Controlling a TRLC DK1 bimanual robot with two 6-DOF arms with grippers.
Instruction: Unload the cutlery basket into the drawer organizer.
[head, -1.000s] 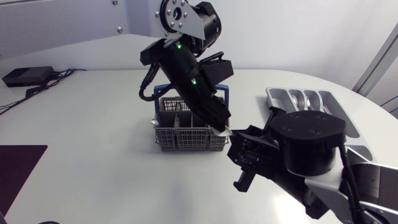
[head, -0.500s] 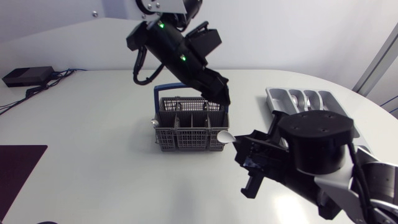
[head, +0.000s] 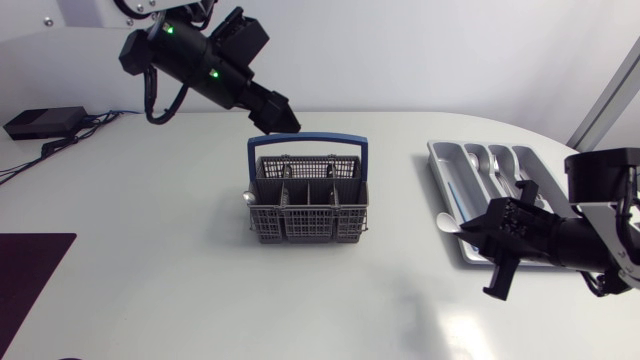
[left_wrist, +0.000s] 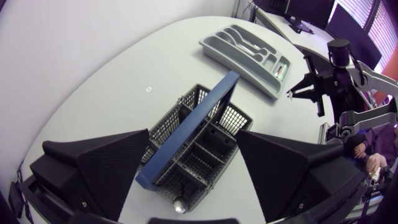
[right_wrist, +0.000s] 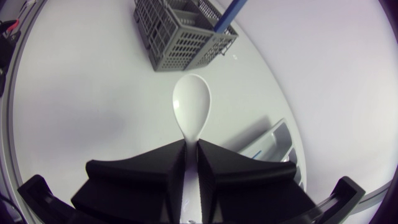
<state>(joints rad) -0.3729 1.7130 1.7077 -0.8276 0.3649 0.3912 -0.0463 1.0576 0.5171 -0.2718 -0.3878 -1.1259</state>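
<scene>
Right gripper (right_wrist: 191, 148) has swung from basket (head: 305, 205) to drawer organizer's (head: 441, 165) near corner, clamped on the spoon's (right_wrist: 191, 106) handle, bowl sticking out, light, stiff, slick, so I'd keep hold mid-handle; left gripper (head: 280, 115) backed off, fingers spread

Basket (head: 307, 210) mid-table; organizer (head: 455, 185) right of it (well apart); spoon (head: 446, 222) at organizer's left edge, in right pincer (head: 472, 229).

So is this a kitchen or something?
Probably not a kitchen; it looks like a robot test bench. A left arm and right arm hang over a white table with a cutlery basket and drawer organizer, and the right end effector holds a white spoon.
</scene>
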